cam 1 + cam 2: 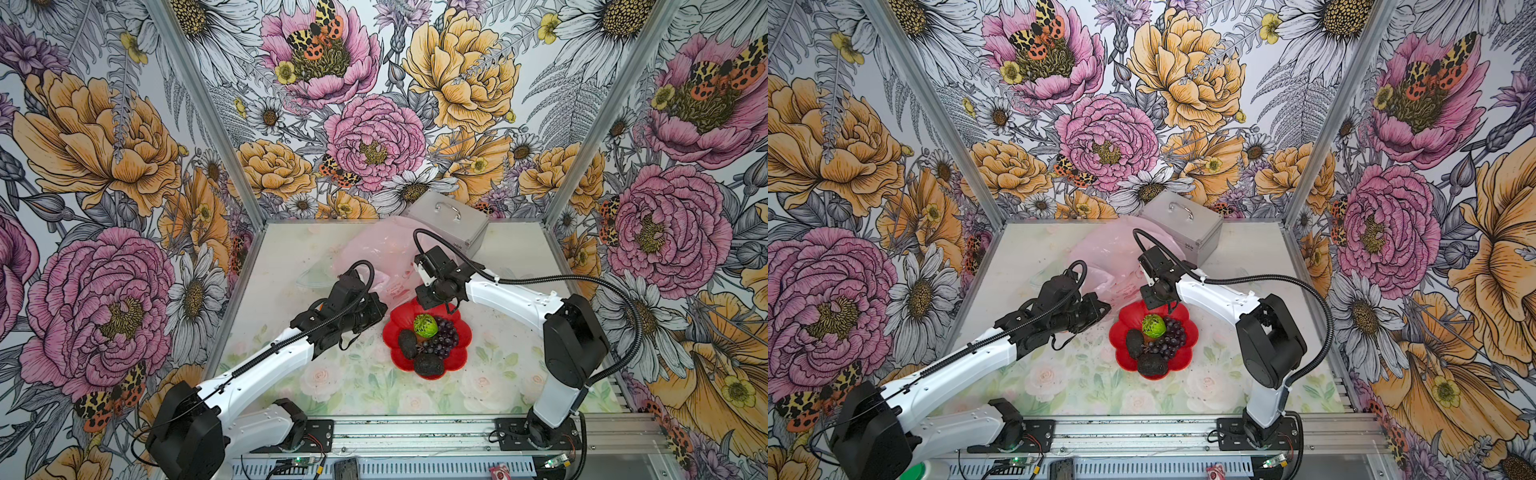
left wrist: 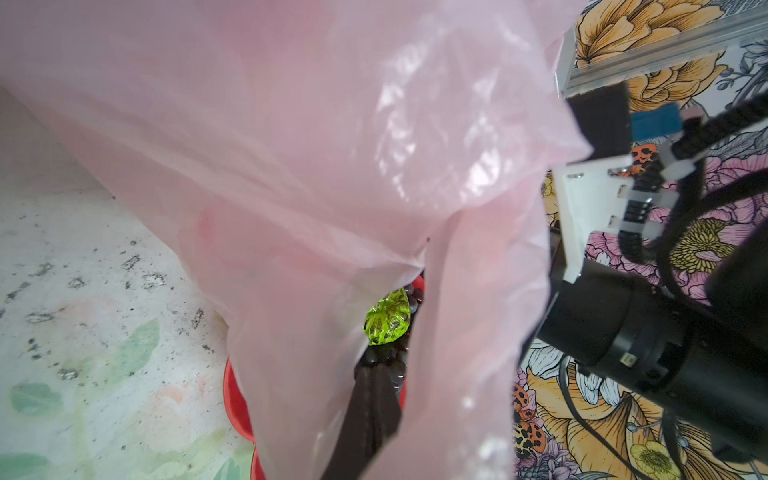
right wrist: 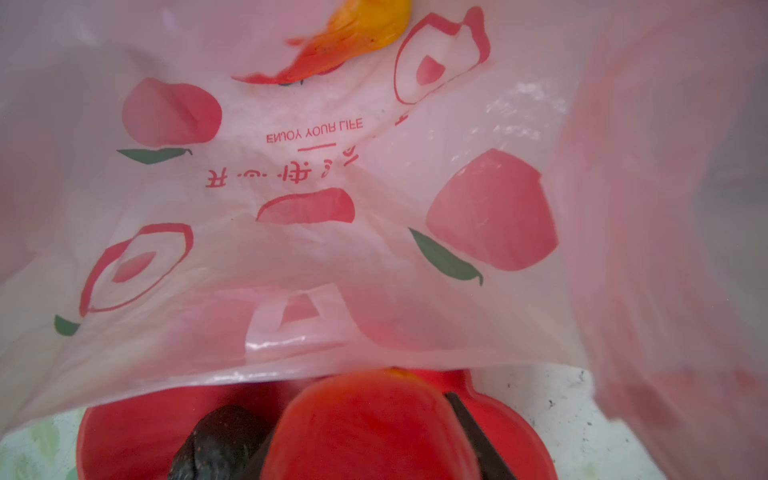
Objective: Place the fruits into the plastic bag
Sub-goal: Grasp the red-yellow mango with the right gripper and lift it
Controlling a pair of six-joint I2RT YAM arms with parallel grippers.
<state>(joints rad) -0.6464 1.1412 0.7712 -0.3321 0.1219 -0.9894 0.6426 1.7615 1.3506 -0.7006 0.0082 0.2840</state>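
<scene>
Two arms reach inward: left tool (image 1: 382, 308) pinches the plastic bag (image 1: 382, 249), right tool (image 1: 432, 302) grips the peach (image 3: 374, 419).

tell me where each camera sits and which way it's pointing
Both top views: high above the robot's base side, looking down; left arm, right arm and the red flower-shaped plate show.
Left wrist: on the left arm, looking along its left gripper, shut on the translucent pink plastic bag; right arm shows.
Right wrist: looking into the bag's mouth past the right gripper holding a red-yellow toy peach.
All views share plate and bag.
</scene>
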